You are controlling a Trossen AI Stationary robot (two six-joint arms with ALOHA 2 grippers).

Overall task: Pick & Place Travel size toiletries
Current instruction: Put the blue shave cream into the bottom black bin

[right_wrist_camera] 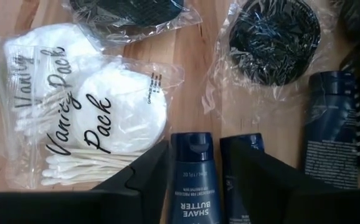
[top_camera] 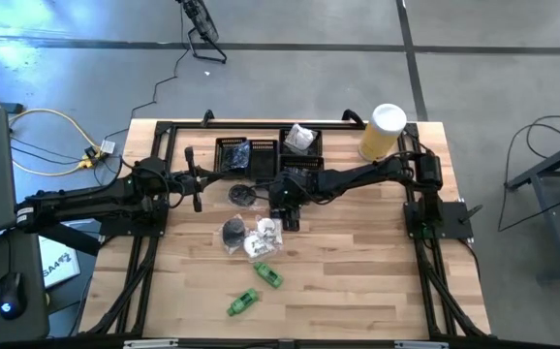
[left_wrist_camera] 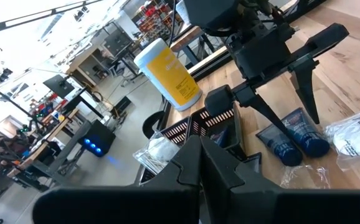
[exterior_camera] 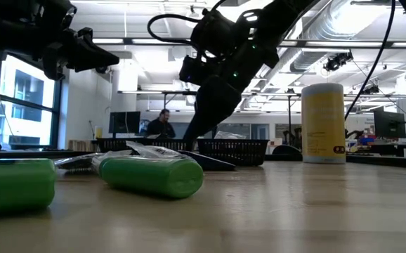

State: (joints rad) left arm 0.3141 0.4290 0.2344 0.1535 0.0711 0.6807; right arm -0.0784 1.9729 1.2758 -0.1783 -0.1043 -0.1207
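Note:
Two dark navy tubes (right_wrist_camera: 191,180) (right_wrist_camera: 239,168) lie side by side on the table. My right gripper (right_wrist_camera: 198,155) (top_camera: 286,215) is open just above them, pointing down, with one finger beside the pair and the other over one of the tubes. White "Vanity Pack" sachets (right_wrist_camera: 105,106), two round black pieces in clear wrap (right_wrist_camera: 273,31) (right_wrist_camera: 130,9) and another navy packet (right_wrist_camera: 332,137) lie around it. Two green tubes (top_camera: 266,275) (top_camera: 244,302) lie nearer the front edge. My left gripper (top_camera: 195,189) (left_wrist_camera: 198,146) is shut and empty, held above the table at the left.
Several black mesh trays (top_camera: 233,155) (top_camera: 301,160) stand at the far middle, some with items inside. A yellow cylinder with a white lid (top_camera: 384,131) stands at the far right. Bare wood lies along the front and right of the table.

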